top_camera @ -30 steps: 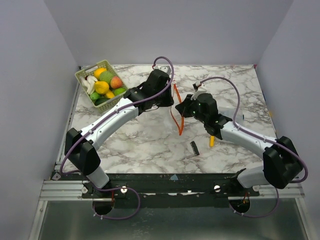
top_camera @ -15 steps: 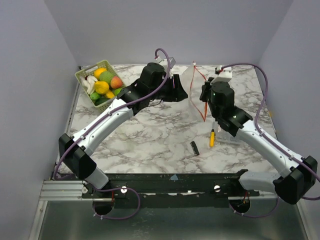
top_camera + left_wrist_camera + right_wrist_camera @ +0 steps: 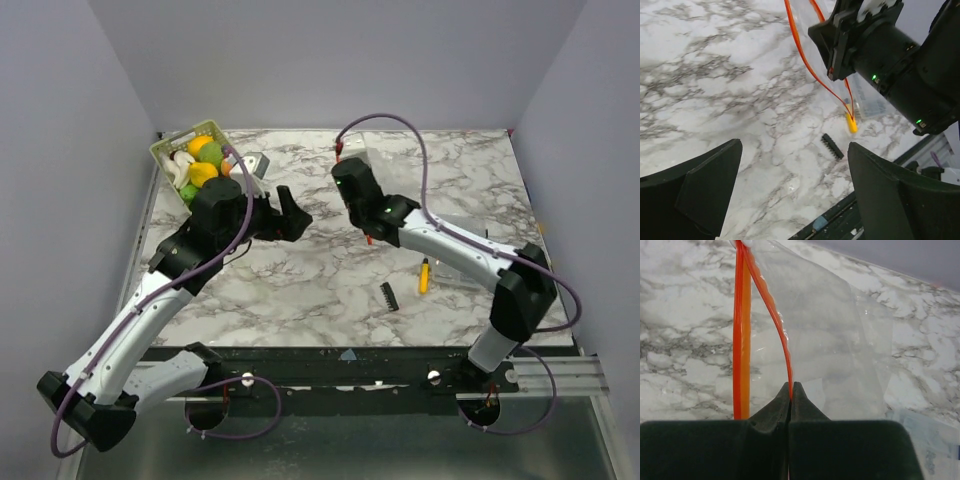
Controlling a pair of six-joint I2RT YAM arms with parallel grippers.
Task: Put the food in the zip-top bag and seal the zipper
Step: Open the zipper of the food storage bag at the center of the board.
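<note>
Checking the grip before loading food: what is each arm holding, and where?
Right gripper pinches the zip-top bag by its zipper; left gripper open, empty.

the zip-top bag (image 3: 840, 330) just ahead of the right gripper (image 3: 791, 390) is thin clear plastic film, glossy and faintly creased. its zipper (image 3: 741, 340), nipped between that gripper's matt black fingers, is a smooth red-orange plastic strip. the surface (image 3: 700, 90) beneath the left gripper (image 3: 794, 150) is smooth, marble-patterned, with a soft sheen.
</note>
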